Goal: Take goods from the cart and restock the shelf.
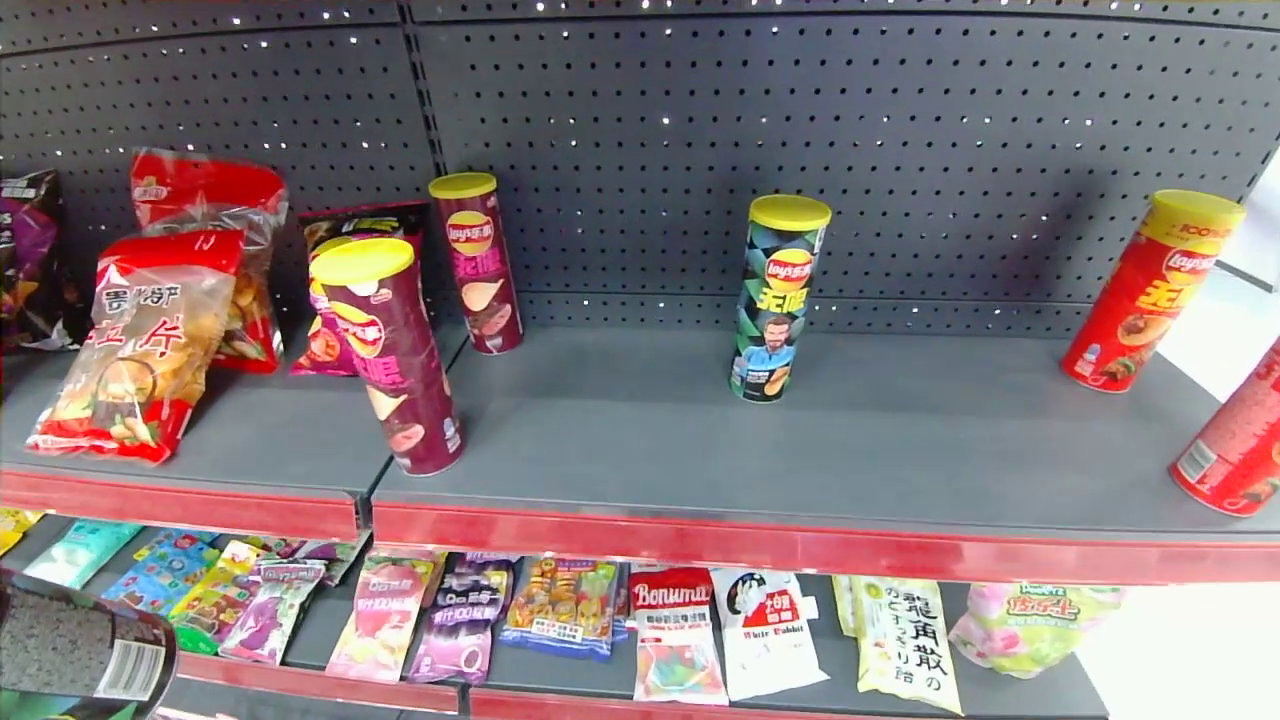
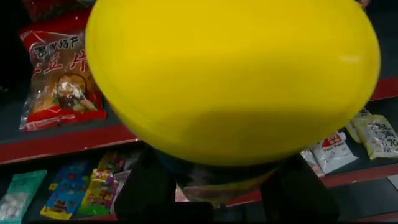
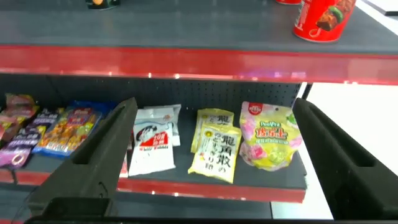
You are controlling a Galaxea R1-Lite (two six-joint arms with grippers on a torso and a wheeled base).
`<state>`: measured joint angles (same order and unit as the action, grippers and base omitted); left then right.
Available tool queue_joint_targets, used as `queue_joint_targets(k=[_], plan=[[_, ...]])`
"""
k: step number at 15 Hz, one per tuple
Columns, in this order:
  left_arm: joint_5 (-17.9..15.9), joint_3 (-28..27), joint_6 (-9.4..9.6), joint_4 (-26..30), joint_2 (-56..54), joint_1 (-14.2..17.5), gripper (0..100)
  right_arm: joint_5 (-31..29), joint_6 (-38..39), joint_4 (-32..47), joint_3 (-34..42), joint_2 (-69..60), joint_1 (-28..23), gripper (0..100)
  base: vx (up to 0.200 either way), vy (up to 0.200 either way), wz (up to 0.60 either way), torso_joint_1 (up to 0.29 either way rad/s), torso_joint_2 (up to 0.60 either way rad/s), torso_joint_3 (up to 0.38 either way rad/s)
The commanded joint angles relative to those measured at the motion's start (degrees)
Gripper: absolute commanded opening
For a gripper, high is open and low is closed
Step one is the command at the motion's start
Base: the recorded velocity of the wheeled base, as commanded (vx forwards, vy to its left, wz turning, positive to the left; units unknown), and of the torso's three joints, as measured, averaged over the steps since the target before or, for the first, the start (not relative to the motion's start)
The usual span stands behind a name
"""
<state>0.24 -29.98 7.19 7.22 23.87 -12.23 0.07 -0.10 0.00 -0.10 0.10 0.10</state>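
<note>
One black, yellow-lidded can (image 2: 230, 74) clamped in left gripper (image 2: 221, 190); right gripper (image 3: 214, 102) spread apart.

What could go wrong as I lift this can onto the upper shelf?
The dark cylindrical chip can with the yellow plastic lid, held in the left gripper, covers most of the left wrist view, so placing it would be near blind.
The maroon cylindrical chip can stands near the front edge of the grey metal upper shelf; a clip from below might topple it.
</note>
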Motion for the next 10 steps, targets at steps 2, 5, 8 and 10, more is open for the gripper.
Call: queue_joint_targets(k=[2, 5, 8, 10], plan=[[-2.79, -0.08, -0.07, 0.69, -2.34, -0.08, 0, 0.1, -0.08, 0.0, 0.01, -0.01, 0.08, 100, 0.0, 0.0, 0.0, 0.0, 0.0, 0.0], [-3.41, -0.08, 0.19, 5.18, -5.68, -0.08, 0, 0.01, 0.01, 0.0, 0.01, -0.1, -0.01, 100, 0.0, 0.0, 0.0, 0.0, 0.0, 0.0], [-3.85, 0.18, 0.28, 6.32, -7.87, -0.17, 0, 4.32, 1.33, -1.32, -18.54, 17.04, 1.84, 100, 0.0, 0.0, 0.0, 0.0, 0.0, 0.0], [-3.5, 0.62, 0.37, 6.32, -7.7, -0.08, 0, 10.12, 0.89, -1.23, -30.14, 30.75, 6.32, 100, 0.0, 0.0, 0.0, 0.0, 0.0, 0.0]])
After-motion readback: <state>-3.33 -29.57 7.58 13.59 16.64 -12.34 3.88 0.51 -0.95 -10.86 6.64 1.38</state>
